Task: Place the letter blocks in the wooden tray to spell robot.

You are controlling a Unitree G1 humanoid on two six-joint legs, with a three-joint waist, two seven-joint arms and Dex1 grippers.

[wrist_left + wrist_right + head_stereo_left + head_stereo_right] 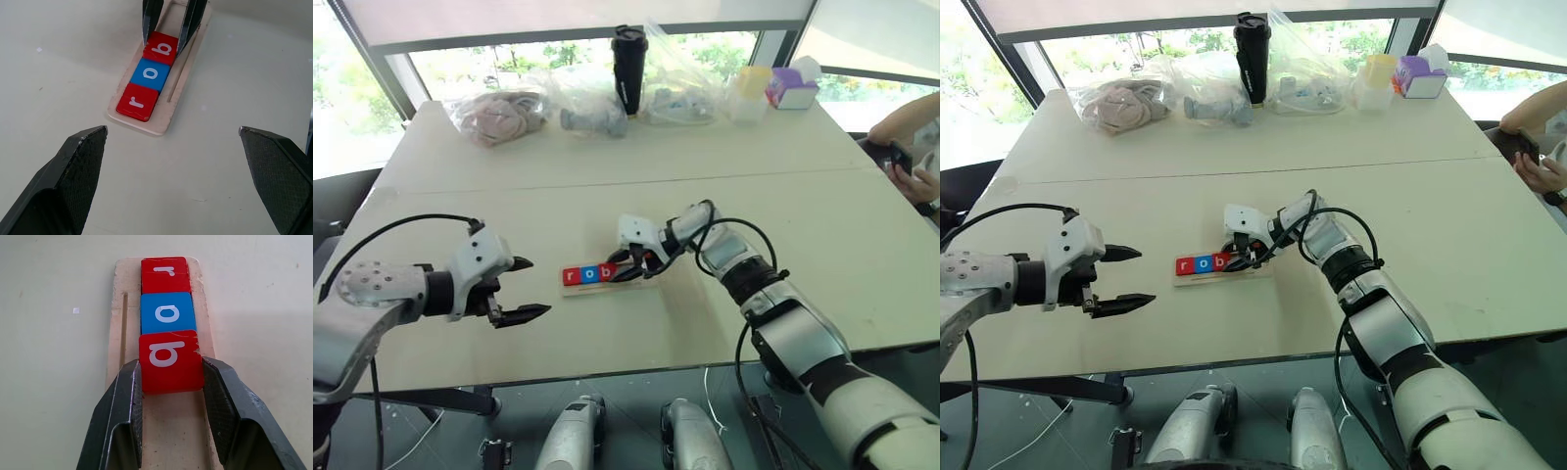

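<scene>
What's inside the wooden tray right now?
Three letter blocks in the wooden tray: red r, blue o, red b, gripped by the right end effector. Its fingers hide the tray's sides there.

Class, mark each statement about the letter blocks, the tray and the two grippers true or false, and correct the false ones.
1. Three blocks lie in the wooden tray. True.
2. The middle block is red. False: it is blue, between two red ones.
3. The right gripper grips the b block. True.
4. The left gripper is closed on a block. False: it is open and holds nothing.
5. The r block lies outside the tray. False: it is in it.
</scene>
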